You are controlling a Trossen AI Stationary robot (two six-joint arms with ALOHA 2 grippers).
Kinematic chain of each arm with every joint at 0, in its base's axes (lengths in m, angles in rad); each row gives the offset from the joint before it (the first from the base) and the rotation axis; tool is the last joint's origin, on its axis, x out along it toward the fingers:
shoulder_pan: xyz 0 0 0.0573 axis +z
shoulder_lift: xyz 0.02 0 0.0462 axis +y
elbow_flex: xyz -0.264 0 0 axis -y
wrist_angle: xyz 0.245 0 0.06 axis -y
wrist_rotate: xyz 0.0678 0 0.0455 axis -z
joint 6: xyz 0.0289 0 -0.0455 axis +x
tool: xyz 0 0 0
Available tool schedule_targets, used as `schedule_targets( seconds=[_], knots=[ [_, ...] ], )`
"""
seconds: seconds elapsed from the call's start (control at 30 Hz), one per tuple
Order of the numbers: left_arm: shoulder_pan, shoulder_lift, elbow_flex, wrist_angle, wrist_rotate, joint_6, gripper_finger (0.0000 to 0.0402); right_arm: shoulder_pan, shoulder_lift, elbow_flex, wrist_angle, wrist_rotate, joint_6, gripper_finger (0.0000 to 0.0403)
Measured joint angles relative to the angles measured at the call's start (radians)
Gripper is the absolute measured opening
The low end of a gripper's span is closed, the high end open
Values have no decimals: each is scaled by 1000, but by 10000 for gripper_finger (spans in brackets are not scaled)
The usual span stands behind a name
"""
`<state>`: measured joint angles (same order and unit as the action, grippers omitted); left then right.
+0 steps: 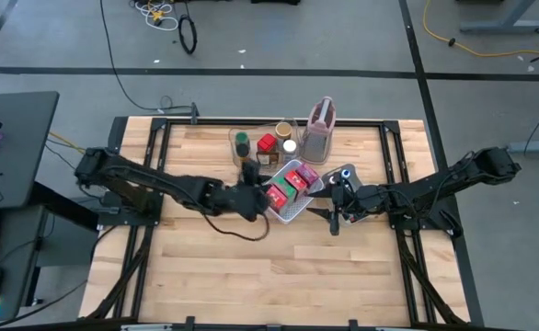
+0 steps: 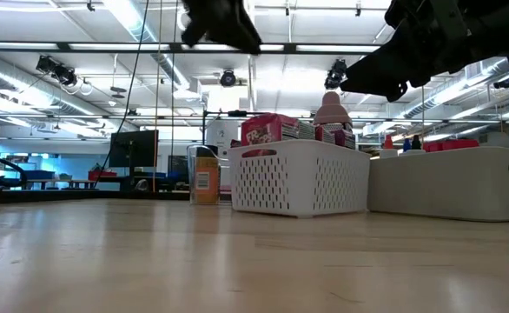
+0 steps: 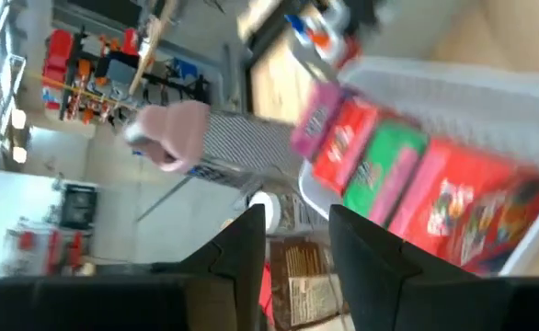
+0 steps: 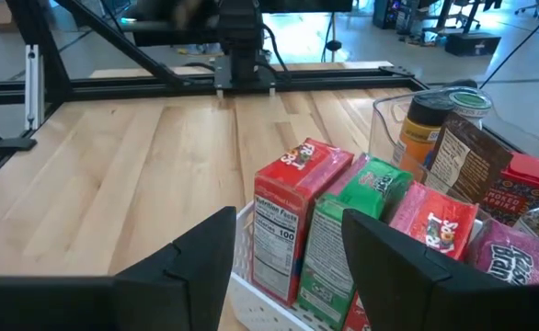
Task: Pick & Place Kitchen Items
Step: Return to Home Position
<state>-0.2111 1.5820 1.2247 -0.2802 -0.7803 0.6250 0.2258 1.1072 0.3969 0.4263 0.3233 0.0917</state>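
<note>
A white mesh basket (image 1: 292, 213) stands mid-table with red, green and pink packets (image 4: 357, 216) upright inside it. Behind it a clear bin (image 1: 235, 138) holds spice jars (image 1: 267, 144). Tiny coloured-cap bottles (image 1: 343, 173) stand to the basket's right. My left gripper (image 1: 254, 188) (image 3: 292, 244) hangs open above the basket's left side, raised off the table. My right gripper (image 1: 336, 200) (image 4: 288, 267) is open just right of the basket, facing the packets. Neither holds anything.
A grey box grater with a pink top stands at the far side, next to the clear bin. A low pale container (image 2: 450, 183) sits right of the basket in the low view. Bare wood (image 1: 251, 267) covers the near half of the table.
</note>
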Motion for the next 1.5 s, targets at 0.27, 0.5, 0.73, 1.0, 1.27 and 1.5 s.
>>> schedule_targets(
  seconds=[0.27, 0.5, 0.73, 1.0, 1.27, 1.5],
  knots=[
    [32, -268, 1, -8, 160, -189, 132, 0, 0, 0, 0, 0, 0, 210],
    [61, -457, 1, -81, 208, -313, 132, 0, 0, 0, 0, 0, 0, 210],
    [87, -601, -10, -198, 243, -442, 132, 0, 0, 0, 5, 0, 0, 210],
    [91, -814, -220, -160, 231, -513, 132, 0, 0, 0, 5, 0, 0, 210],
    [91, -1035, -526, -68, 173, -637, 132, 0, 0, 0, 7, 0, 0, 210],
    [91, -1202, -742, 54, 145, -676, 132, 0, 0, 0, 8, 0, 0, 210]
  ],
)
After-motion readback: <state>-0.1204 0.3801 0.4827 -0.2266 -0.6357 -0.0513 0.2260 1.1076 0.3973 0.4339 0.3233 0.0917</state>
